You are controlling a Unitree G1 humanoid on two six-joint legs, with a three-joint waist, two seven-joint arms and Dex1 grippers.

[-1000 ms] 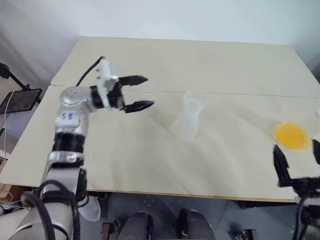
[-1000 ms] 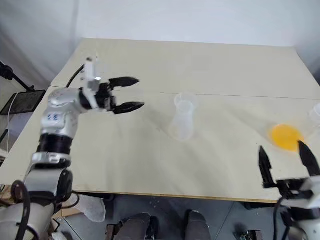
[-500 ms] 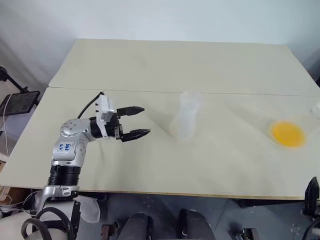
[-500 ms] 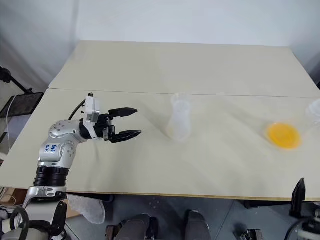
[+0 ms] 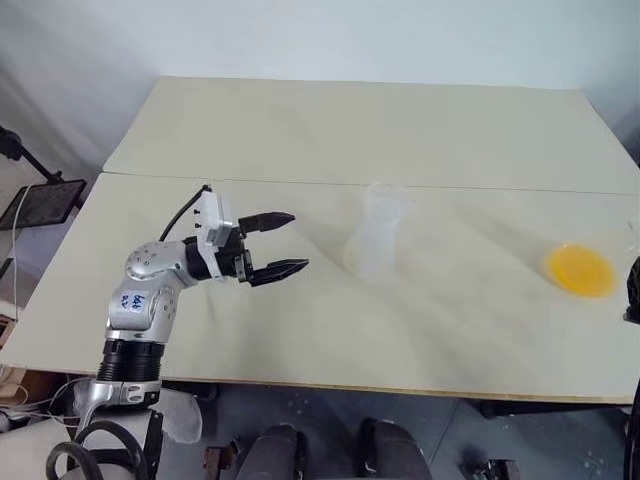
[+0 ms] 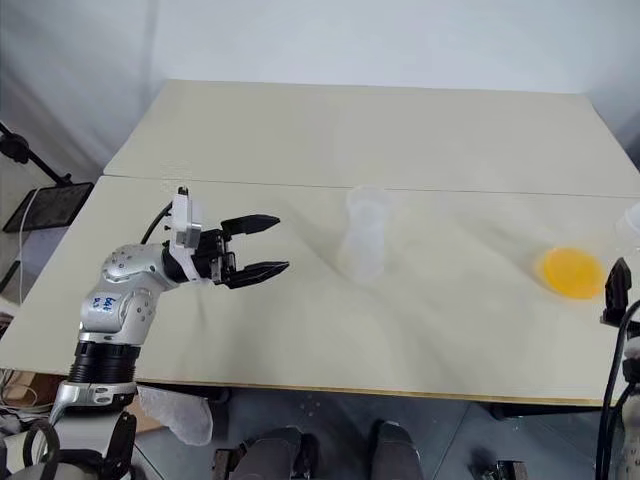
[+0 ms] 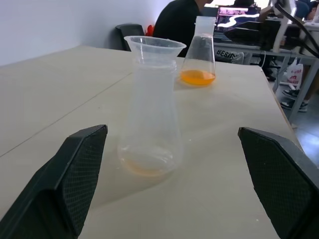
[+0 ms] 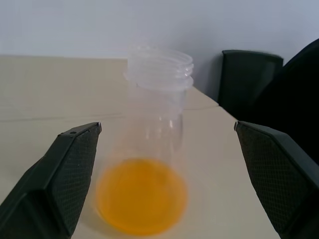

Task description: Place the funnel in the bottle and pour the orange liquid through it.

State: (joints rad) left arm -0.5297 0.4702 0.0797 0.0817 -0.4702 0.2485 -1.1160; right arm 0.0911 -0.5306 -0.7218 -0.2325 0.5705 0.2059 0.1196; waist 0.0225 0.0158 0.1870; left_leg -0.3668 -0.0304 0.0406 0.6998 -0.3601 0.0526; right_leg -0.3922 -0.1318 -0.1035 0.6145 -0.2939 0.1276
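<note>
Overhead, a pale beige surface (image 5: 450,330) made of two boards joined along a seam stands before a plain white wall. In the left wrist view a person in dark clothing (image 7: 179,22) sits beyond the far edge near desks with a lit screen; a dark chair (image 8: 249,79) shows in the right wrist view.

At the centre of the surface stands the bottle (image 5: 372,245), clear and widening to its base, with the funnel (image 7: 154,47) seated in its neck and a faint orange trace at its bottom. The left pincer (image 5: 284,243) hovers over the surface with its fingers spread wide and nothing between them, aimed toward three o'clock; the bottle lies at its three o'clock, apart from it.

Near the three o'clock edge, the orange liquid (image 5: 580,270) pools in a clear flask (image 8: 158,89) with a threaded mouth. The right pincer (image 6: 613,292) sits just beside it at that edge, fingers released wide, the flask framed between them without touching.
</note>
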